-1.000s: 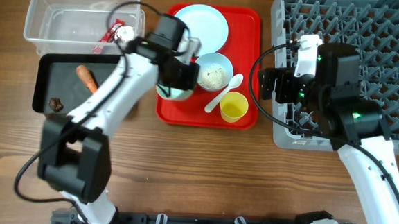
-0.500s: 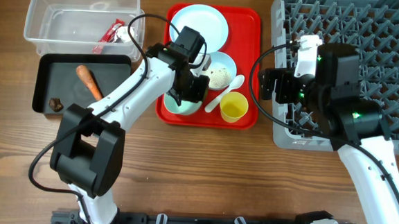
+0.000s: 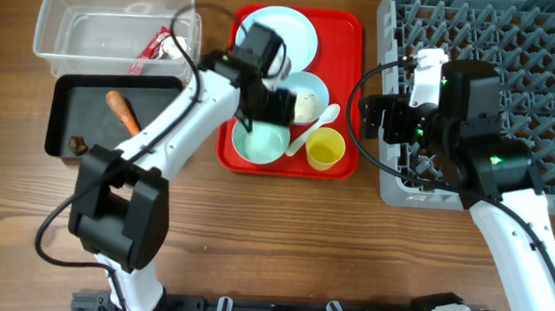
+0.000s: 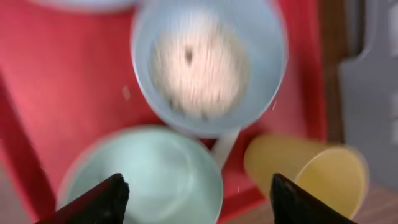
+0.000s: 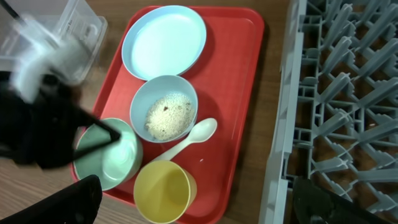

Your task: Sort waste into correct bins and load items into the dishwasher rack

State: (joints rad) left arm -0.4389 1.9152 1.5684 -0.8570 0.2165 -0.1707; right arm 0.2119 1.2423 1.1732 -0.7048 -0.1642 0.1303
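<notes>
Since the earlier frame the left pincer [image 4: 196,186] has let go of the empty bowl [image 3: 259,141] and still hangs over it; the bowl now sits in the red tray's near-left corner. Its fingers [image 4: 99,200] stand wide apart with nothing between them. From the left wrist view the empty bowl lies just below and slightly left of the gap, the bowl of rice [image 3: 302,103] is straight ahead, and the yellow cup [image 3: 324,149] sits by the right finger.

On the tray, the rice bowl touches or nearly touches the empty bowl. The white spoon [image 3: 311,129] lies tilted between the rice bowl and the cup. The plate [image 3: 290,36] sits at the far end, partly under the left arm.

Left of the tray, the clear tub [image 3: 83,23] holds the red wrapper [image 3: 151,48] and the foil ball [image 3: 175,45] at its near-right corner. Print on the wrapper is too small to read. Just in front of the tub, the black tray [image 3: 63,113] holds the carrot piece [image 3: 121,110] and the brown lump [image 3: 77,145].

The right pincer [image 5: 198,182] has not moved; it hangs wide and empty at the left edge of the dishwasher rack [image 3: 535,55], well apart from the dishes. All of this rests on the wooden worktop [image 3: 282,243].
</notes>
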